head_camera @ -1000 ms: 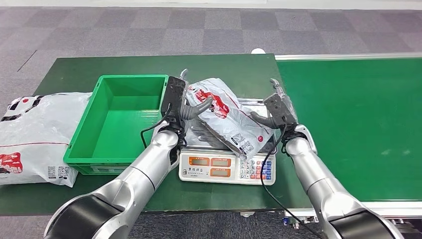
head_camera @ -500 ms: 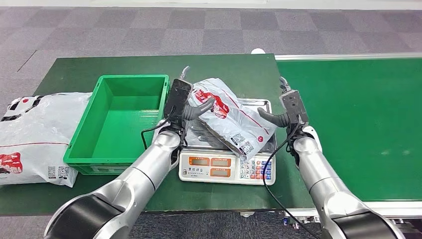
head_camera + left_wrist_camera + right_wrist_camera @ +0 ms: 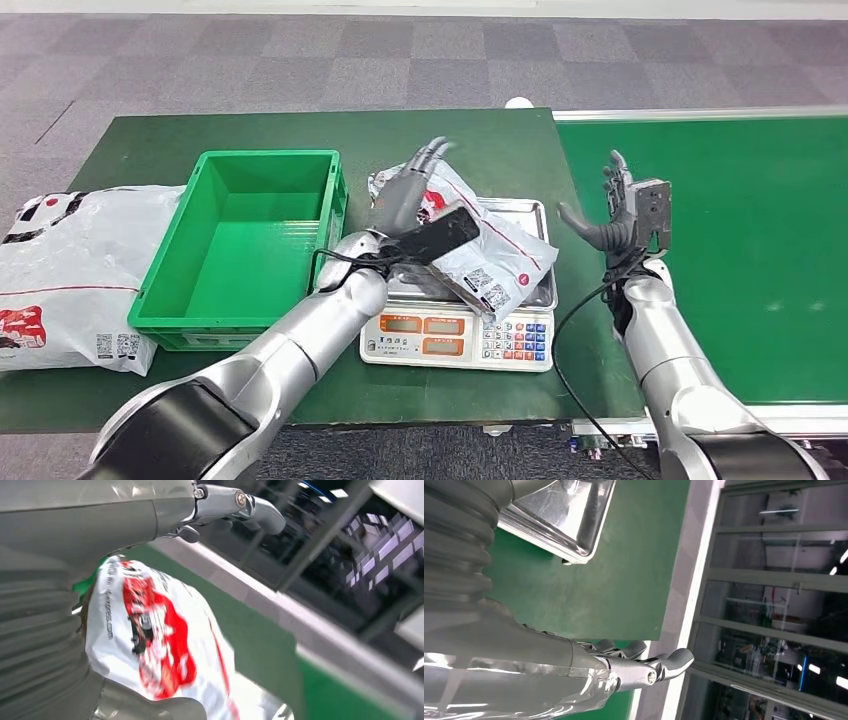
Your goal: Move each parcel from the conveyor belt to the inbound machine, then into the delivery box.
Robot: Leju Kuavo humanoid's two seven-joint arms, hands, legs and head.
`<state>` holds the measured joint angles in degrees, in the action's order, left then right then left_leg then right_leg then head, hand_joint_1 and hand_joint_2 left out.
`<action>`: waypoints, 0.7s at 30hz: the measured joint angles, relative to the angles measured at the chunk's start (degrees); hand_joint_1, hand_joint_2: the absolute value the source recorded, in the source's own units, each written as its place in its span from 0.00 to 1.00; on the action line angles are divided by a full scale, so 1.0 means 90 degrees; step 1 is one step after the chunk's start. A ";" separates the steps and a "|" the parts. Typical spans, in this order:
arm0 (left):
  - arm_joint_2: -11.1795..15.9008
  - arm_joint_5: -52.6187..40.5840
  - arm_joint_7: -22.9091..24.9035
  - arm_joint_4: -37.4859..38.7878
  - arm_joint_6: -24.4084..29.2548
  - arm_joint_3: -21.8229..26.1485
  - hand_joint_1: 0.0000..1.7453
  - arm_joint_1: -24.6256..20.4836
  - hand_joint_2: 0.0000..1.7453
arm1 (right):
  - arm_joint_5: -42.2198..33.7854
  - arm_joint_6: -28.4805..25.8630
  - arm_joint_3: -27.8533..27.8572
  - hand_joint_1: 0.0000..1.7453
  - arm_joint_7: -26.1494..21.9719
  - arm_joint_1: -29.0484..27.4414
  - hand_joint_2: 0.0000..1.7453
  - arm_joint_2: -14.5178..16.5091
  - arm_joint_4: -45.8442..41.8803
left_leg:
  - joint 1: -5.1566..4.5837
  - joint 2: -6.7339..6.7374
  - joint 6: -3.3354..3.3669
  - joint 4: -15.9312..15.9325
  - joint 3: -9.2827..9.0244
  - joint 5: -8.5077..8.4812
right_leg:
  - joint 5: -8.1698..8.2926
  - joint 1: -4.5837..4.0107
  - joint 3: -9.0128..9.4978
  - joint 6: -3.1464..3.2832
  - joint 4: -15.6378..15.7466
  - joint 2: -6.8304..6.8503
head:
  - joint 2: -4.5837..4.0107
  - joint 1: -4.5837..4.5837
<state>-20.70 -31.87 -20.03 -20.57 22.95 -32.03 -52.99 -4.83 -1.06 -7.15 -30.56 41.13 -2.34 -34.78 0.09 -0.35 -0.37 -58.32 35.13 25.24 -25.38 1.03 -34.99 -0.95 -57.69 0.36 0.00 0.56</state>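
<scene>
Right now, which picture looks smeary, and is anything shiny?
Left wrist view: the parcel looks smeared, its red print streaky and unreadable. Right wrist view: sharper, with bright glare on the scale's steel tray and on the windows. Head view: evenly lit, only the left hand a bit blurred at the fingertips.

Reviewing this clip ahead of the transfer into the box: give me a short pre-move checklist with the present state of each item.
1. Parcel lies on the scale: ok, though it sits tilted, with a corner past the front edge of the pan.
2. Left hand has a firm hold on the parcel: no; it rests over the parcel's far end, fingers extended.
3. Right hand is off the parcel: ok, it is open beside the scale, at the edge of the conveyor belt.
4. Green box has room to take it: ok, nothing lies inside.
5. Scale reading registered: cannot tell, the displays are too small to read.
</scene>
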 joint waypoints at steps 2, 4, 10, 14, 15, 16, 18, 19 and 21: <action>0.0000 -0.0243 0.0170 0.0008 -0.0109 -0.0314 0.00 -0.0034 1.00 | -0.0042 0.0062 0.0076 0.00 0.0012 0.0000 1.00 -0.0020 -0.0001 | 0.0000 0.0001 0.0000 0.0000 0.0000 0.0000 | 0.0000 0.0000 0.0000 0.0000 0.0000 -0.0001 | 0.0000 -0.0001; 0.0000 -0.0420 0.0270 0.0012 -0.0242 -0.0569 0.00 -0.0066 1.00 | -0.0064 0.0098 0.0137 0.00 0.0040 0.0000 1.00 -0.0033 -0.0007 | 0.0001 0.0002 0.0000 0.0000 -0.0001 0.0000 | 0.0000 -0.0001 0.0000 0.0000 0.0000 -0.0002 | 0.0000 0.0000; -0.0002 -0.1167 0.0722 -0.0050 -0.1262 -0.1732 0.00 -0.0188 1.00 | -0.0278 0.0303 0.0231 0.00 0.0172 -0.0061 1.00 -0.0072 -0.0237 | 0.0001 0.0002 0.0000 0.0000 -0.0002 0.0000 | 0.0000 -0.0001 0.0000 0.0000 0.0000 -0.0002 | 0.0000 0.0001; -0.0002 -0.1378 0.0987 -0.0134 -0.1853 -0.2688 0.00 -0.0288 1.00 | -0.0406 0.0400 0.0291 0.00 0.0323 -0.0320 1.00 -0.0075 -0.0777 | 0.0000 0.0000 0.0001 0.0001 -0.0001 0.0000 | 0.0000 0.0000 0.0000 0.0000 0.0000 0.0000 | 0.0000 0.0001; -0.0002 -0.1434 0.1037 -0.0141 -0.1956 -0.2898 0.00 -0.0313 1.00 | -0.0424 0.0423 0.0297 0.00 0.0360 -0.0406 1.00 -0.0075 -0.0939 | 0.0000 0.0000 0.0001 0.0001 0.0000 0.0001 | 0.0000 0.0000 0.0000 0.0000 0.0000 0.0000 | 0.0000 0.0001; -0.0002 -0.1518 0.1091 -0.0145 -0.2038 -0.3120 0.00 -0.0341 1.00 | -0.0438 0.0442 0.0300 0.00 0.0389 -0.0499 1.00 -0.0075 -0.1108 | 0.0000 0.0000 0.0001 0.0001 0.0000 0.0001 | 0.0000 0.0000 0.0000 0.0000 0.0000 0.0000 | 0.0000 0.0001; -0.0001 -0.1721 0.1190 -0.0145 -0.2165 -0.3534 0.00 -0.0396 1.00 | -0.0454 0.0469 0.0301 0.00 0.0429 -0.0674 1.00 -0.0073 -0.1419 | 0.0000 0.0000 0.0001 0.0001 0.0000 0.0001 | 0.0000 0.0000 0.0000 0.0000 0.0000 0.0000 | 0.0000 0.0001; 0.0000 -0.1792 0.1225 -0.0144 -0.2204 -0.3675 0.00 -0.0415 1.00 | -0.0455 0.0478 0.0301 0.00 0.0437 -0.0732 1.00 -0.0072 -0.1521 | 0.0000 0.0000 0.0001 0.0002 0.0000 0.0001 | 0.0000 0.0000 0.0000 0.0000 0.0000 0.0000 | 0.0000 0.0001; 0.0000 -0.1839 0.1248 -0.0143 -0.2230 -0.3768 0.00 -0.0427 1.00 | -0.0454 0.0487 0.0301 0.00 0.0445 -0.0770 1.00 -0.0070 -0.1584 | 0.0000 0.0001 0.0001 0.0002 0.0000 0.0001 | 0.0000 -0.0001 0.0000 0.0000 0.0000 0.0000 | 0.0000 0.0001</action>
<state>-20.70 -48.42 -8.79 -21.86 2.88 -65.95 -56.83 -8.92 3.32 -4.44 -26.56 34.20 -2.97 -49.04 0.10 -0.35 -0.36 -58.30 35.13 25.25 -25.38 1.03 -34.99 -0.95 -57.69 0.36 0.00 0.57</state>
